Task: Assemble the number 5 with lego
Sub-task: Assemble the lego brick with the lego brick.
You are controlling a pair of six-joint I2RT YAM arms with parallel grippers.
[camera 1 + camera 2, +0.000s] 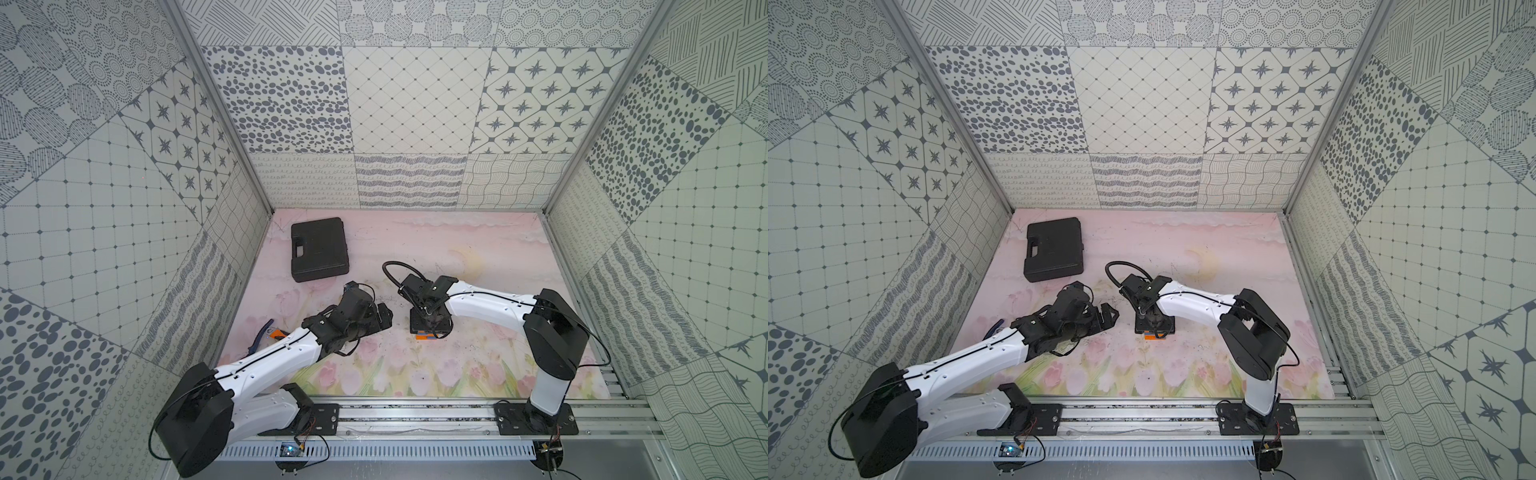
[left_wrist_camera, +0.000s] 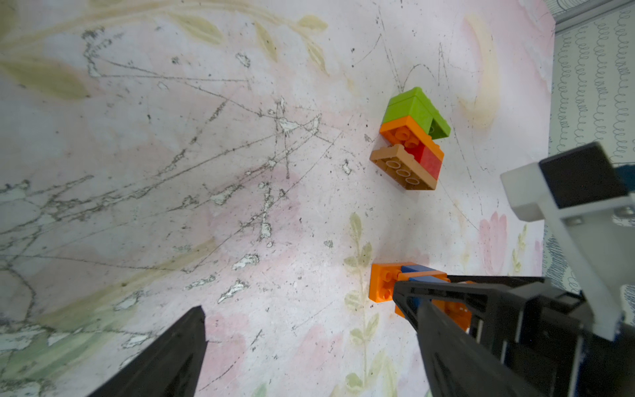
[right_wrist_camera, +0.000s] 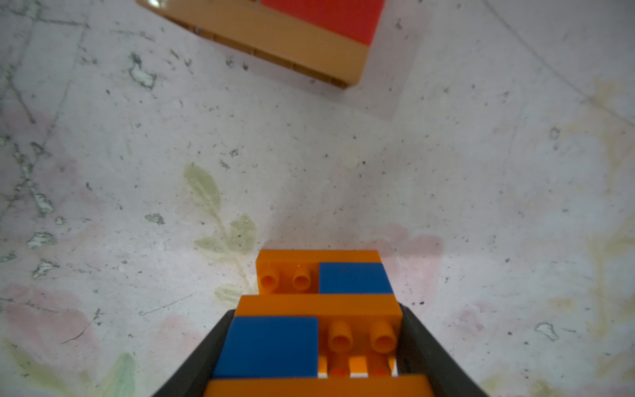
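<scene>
Right gripper [image 3: 318, 311] clamps the orange-blue stack [image 3: 319, 256], left gripper [image 2: 309, 307] gapes empty; best align it squarely with the green-topped cluster [image 2: 410, 137] before pressing.

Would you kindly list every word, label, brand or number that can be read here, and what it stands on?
None can be read.
black case: no label shows.
orange and blue lego: studs blurred, no mark legible.
green, orange, red and tan lego: studs too small to read.
wall panels: patterns only, no letters.
</scene>
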